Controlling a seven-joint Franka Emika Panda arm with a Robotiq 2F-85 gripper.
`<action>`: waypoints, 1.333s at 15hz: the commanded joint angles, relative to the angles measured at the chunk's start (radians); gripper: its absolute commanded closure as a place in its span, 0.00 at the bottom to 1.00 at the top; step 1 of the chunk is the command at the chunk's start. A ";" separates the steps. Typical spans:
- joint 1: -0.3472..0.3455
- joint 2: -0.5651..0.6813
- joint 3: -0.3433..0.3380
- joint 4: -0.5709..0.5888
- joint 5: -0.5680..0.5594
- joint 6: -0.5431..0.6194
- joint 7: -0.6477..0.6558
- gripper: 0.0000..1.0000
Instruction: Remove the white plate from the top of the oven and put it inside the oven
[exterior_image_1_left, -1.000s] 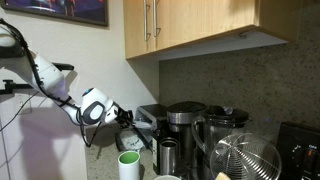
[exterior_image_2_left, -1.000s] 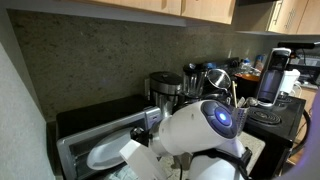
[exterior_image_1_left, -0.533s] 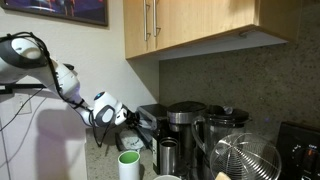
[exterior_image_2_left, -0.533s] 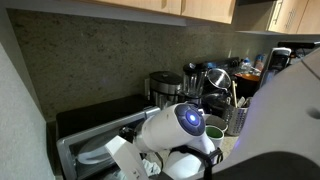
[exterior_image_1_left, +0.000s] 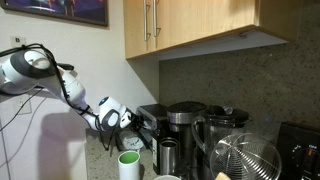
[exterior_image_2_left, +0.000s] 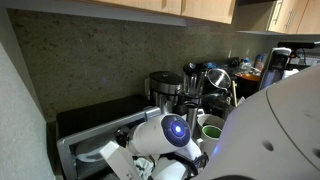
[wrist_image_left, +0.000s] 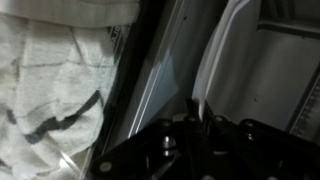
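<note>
The oven (exterior_image_2_left: 75, 125) stands on the counter at the left, with its front door open. It shows as a dark box behind my arm in the opposite exterior view (exterior_image_1_left: 152, 115). The white plate (exterior_image_2_left: 86, 156) lies inside the oven cavity, partly hidden by my wrist. In the wrist view its pale rim (wrist_image_left: 232, 55) runs down between my fingers. My gripper (wrist_image_left: 195, 112) is shut on that rim. In an exterior view the gripper (exterior_image_1_left: 132, 122) sits at the oven's front opening.
A green-and-white cup (exterior_image_1_left: 129, 163) stands in front of the oven. A black-and-steel coffee maker (exterior_image_1_left: 186, 128) and a round wire-mesh thing (exterior_image_1_left: 247, 160) stand further along. A striped white cloth (wrist_image_left: 50, 90) lies below the oven door. Cabinets hang overhead.
My arm has lowered and pushed toward the oven opening. The plate has gone deeper into the cavity and shows less behind my wrist.
</note>
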 joint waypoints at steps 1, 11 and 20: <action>-0.004 -0.072 -0.012 0.056 0.031 0.024 0.022 0.68; 0.071 -0.048 -0.088 0.028 0.050 -0.030 0.001 0.04; 0.301 -0.042 -0.292 -0.066 0.059 -0.151 0.003 0.00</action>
